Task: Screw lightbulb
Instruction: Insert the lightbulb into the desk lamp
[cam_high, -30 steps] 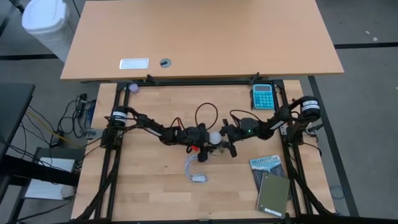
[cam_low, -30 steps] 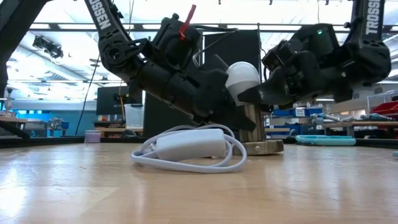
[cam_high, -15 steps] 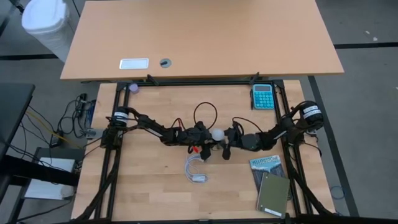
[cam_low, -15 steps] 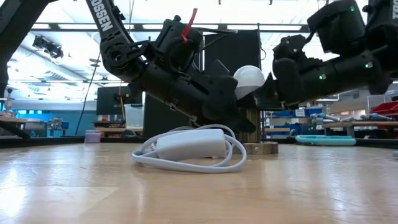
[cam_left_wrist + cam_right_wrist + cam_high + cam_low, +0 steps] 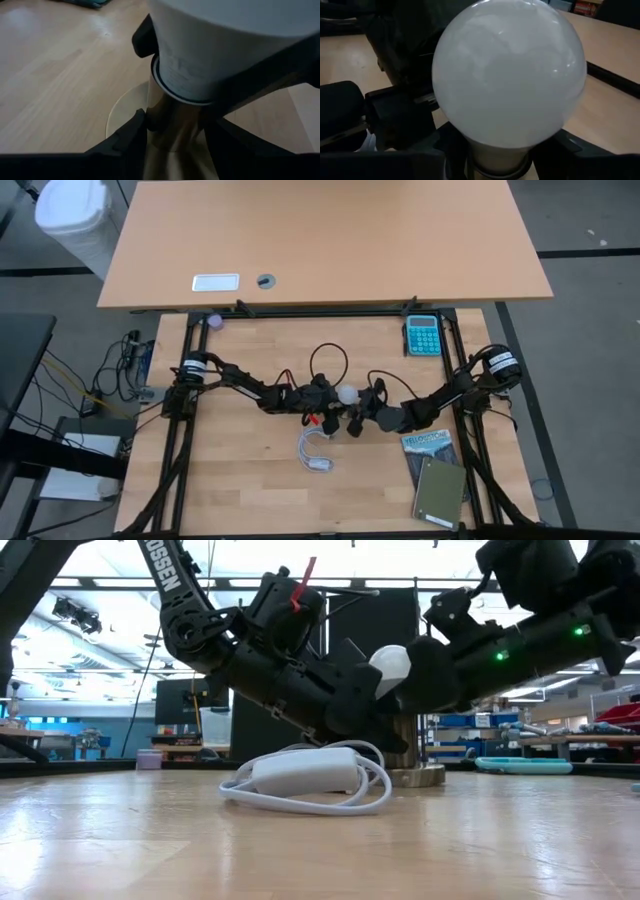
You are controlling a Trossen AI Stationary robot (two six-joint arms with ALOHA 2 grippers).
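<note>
The lightbulb (image 5: 507,75), a white frosted globe, stands on top of a brassy socket (image 5: 175,120) at the table's middle. It also shows in the high view (image 5: 346,393) and the low view (image 5: 395,665). The socket's round base (image 5: 425,777) rests on the table. My left gripper (image 5: 175,127) reaches in from the table's left (image 5: 333,406) and is shut on the socket. My right gripper (image 5: 497,152) comes from the table's right (image 5: 357,410) and is shut on the lightbulb. A white cord with a switch (image 5: 305,775) lies coiled in front of them. My left gripper pinches the socket's brassy stem (image 5: 172,112) between its two fingers, just under the bulb's white collar. It slants down from the table's left. The socket stands upright on its base. My right gripper has its two fingers on either side of the lightbulb's white neck (image 5: 495,150), under the globe. It comes almost level from the table's right. The lightbulb sits on top of the socket.
A blue calculator (image 5: 422,335) lies at the far right. Two books (image 5: 432,445) (image 5: 438,492) lie at the near right. The white cord (image 5: 316,452) lies just near of the grippers, and a small purple ball (image 5: 214,321) sits at the far left corner.
My right gripper has swung around the lightbulb toward the table's near edge, its wrist turning, while its fingers stayed at the bulb. My left gripper has stayed at the socket. The socket has shifted slightly toward the table's far edge.
</note>
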